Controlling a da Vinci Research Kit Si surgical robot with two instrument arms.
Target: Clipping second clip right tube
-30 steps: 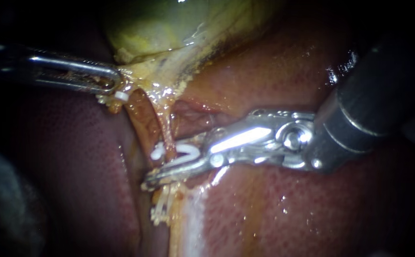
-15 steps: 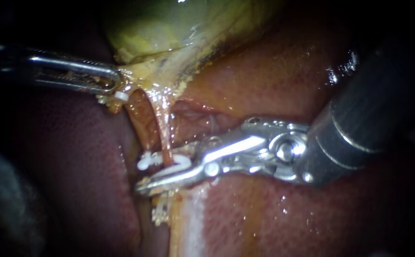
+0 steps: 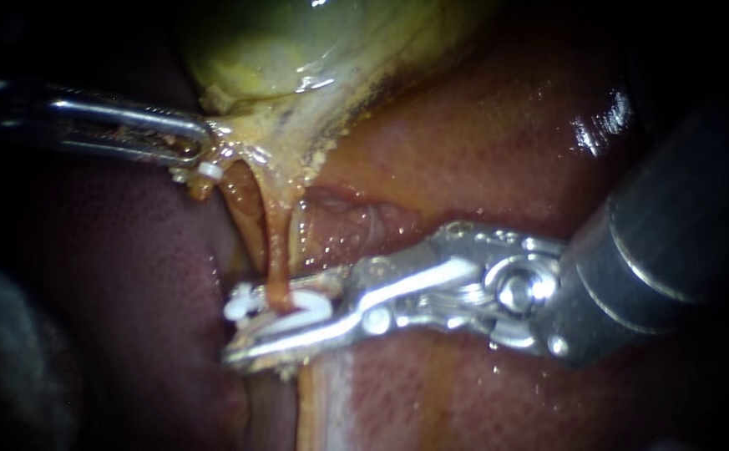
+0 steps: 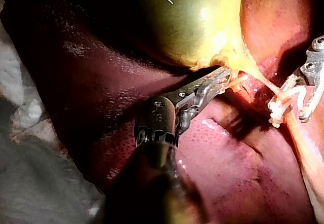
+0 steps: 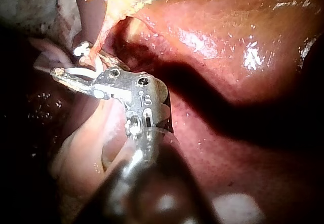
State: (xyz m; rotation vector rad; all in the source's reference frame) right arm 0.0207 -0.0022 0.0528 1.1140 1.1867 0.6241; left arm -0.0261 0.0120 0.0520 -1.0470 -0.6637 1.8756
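Observation:
My right instrument (image 3: 274, 324) comes in from the right, its jaws set across the right tube (image 3: 277, 242), low on it. A white clip (image 3: 291, 306) sits between the jaws and wraps the tube; both jaws bear on it. The right wrist view shows that clip (image 5: 85, 72) in the jaws (image 5: 76, 64) at the tube (image 5: 104, 34). My left instrument (image 3: 199, 144) is shut on tissue at the neck of the yellow-green gallbladder (image 3: 297, 42) and holds it taut. In the left wrist view its jaws (image 4: 223, 79) grip just below the gallbladder (image 4: 187, 16).
Dark red liver (image 3: 481, 125) lies all around and under both instruments. A small white clip (image 3: 210, 170) sits by my left instrument's tip. A pale strip of tissue (image 3: 331, 392) runs down from under my right jaws. White gauze (image 4: 20, 107) lies beside the liver.
My right instrument has slid down and left along the tube with the clip in its jaws. It now covers the clips lower on the tube. The left instrument has not moved.

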